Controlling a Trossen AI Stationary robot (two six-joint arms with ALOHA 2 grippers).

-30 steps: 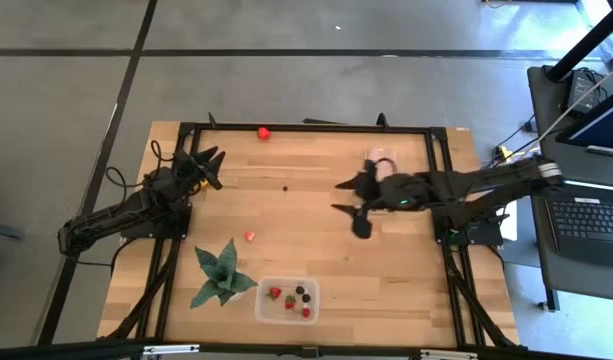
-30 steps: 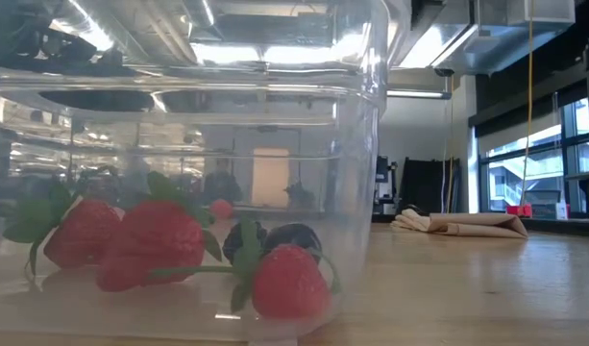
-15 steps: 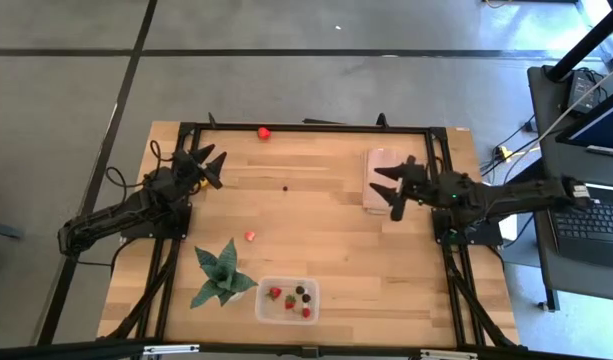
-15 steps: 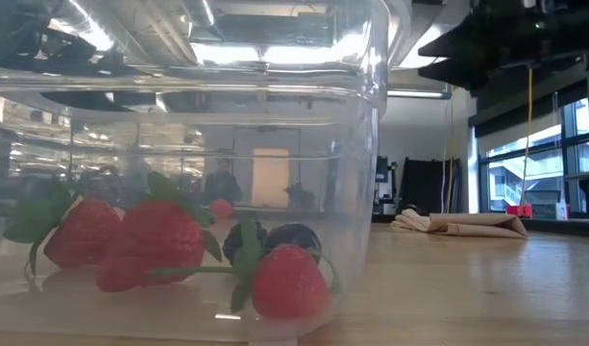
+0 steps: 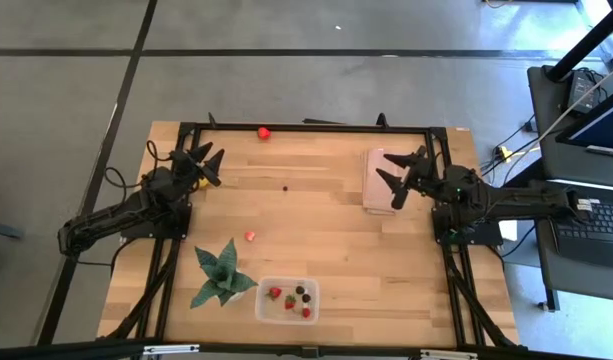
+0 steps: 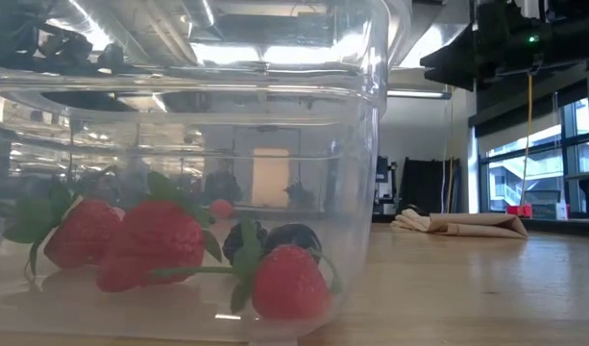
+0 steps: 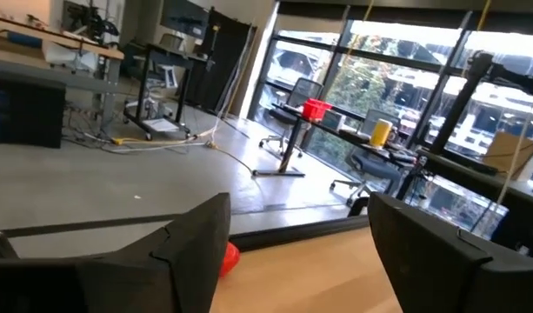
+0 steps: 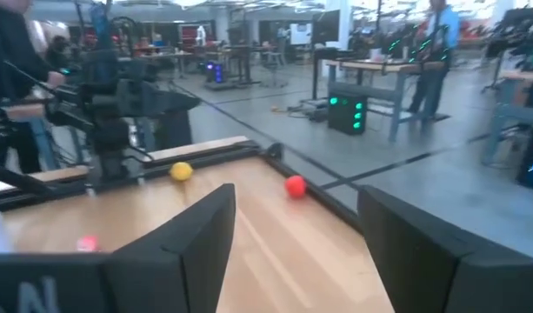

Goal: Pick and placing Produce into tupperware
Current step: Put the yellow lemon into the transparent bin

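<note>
We look down on a pale wooden tabletop (image 5: 316,225) framed by a black metal rail (image 5: 306,128), standing on a grey concrete floor marked with dark lines. At table height, the room behind shows ceiling lights, a doorway and tall windows on the right; a desk with a laptop (image 5: 586,215) stands just right of the table.

The small clear plastic tupperware box (image 5: 287,299) with rounded corners sits at the near edge, slightly left of centre, and already holds red strawberries (image 6: 155,245) and dark berries (image 6: 292,237). Just to its left stands the green spiky-leaved plant (image 5: 220,274). One small red strawberry piece (image 5: 250,236) lies loose on the wood beyond the plant, a tiny dark berry (image 5: 286,186) lies farther back toward the middle, and a round red fruit (image 5: 264,131) rests on the far rail. A yellow lemon-like piece (image 8: 181,171) lies by the left arm at the far left. A folded beige cloth (image 5: 378,182) lies at the far right.

The left gripper (image 5: 208,166) hovers over the far left corner, fingers apart and empty. The right gripper (image 5: 398,176) hangs over the cloth, fingers also spread, holding nothing.

The middle and near right of the tabletop lie bare between the arms.
</note>
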